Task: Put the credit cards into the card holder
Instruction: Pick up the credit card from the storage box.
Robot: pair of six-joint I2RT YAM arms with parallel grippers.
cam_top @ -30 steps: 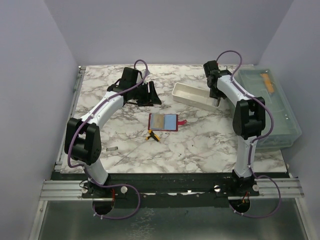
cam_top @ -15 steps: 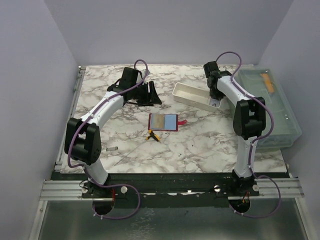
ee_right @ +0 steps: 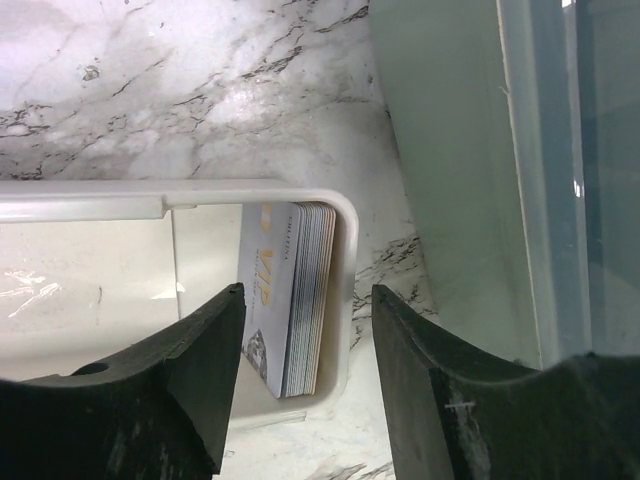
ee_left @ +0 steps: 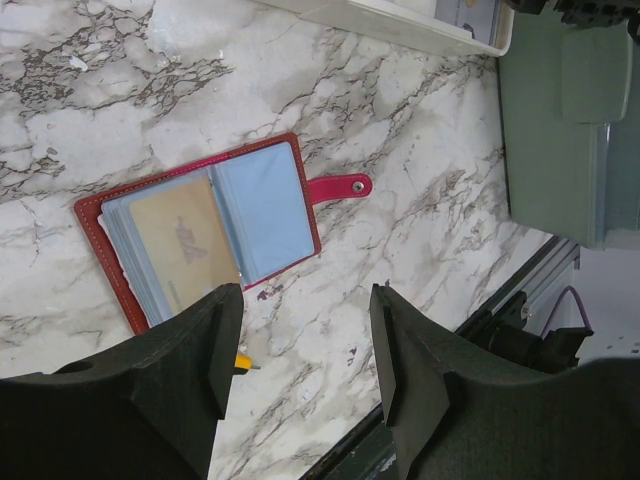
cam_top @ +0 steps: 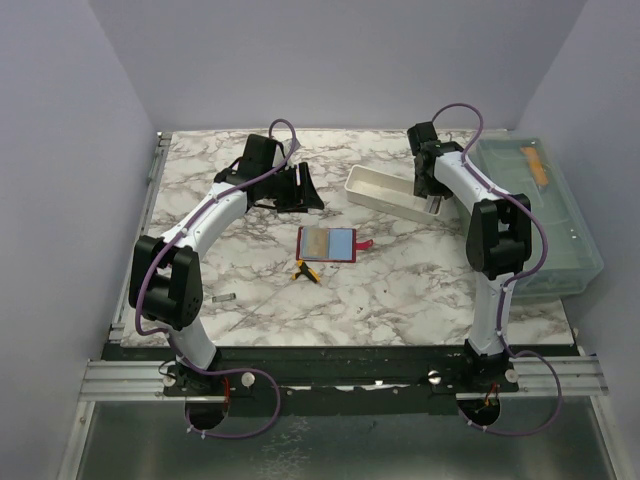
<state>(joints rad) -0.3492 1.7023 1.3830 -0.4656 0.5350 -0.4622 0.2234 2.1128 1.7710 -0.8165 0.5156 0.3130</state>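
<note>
Two sets of jaws, both released, neither holding a thing. My right gripper [ee_right: 306,300] hangs over the right end of the white tray [ee_right: 80,200]. Its fingers are spread either side of the credit cards [ee_right: 292,290], which sit low in the centre of the right wrist view.

Here's my worry: the stack is pressed against the tray's end wall. My right-hand finger looks lined up with that rim rather than the gap inside it. Come down like this and I reckon it lands on the rim, tipping or dragging the tray. Close around the whole pack and I'd likely lift several cards at once, or fan them out.

Second risk is the card holder [ee_left: 200,235]. It lies loose at the centre of the marble table [cam_top: 250,290], with the yellow-handled tool [cam_top: 303,272] just below it. My left gripper [ee_left: 300,300] hovers above, touching nothing, so a card pushed in could simply shove the holder along.

The cards themselves stand on edge as a thin, glossy, tightly packed stack. The facing one is pale with gold lettering. How many there are, I can't tell.

The holder is red and open flat, with blue-grey pockets. A tan card [ee_left: 185,235] shows in the left page, and the snap tab points to the right of the left wrist frame
</note>
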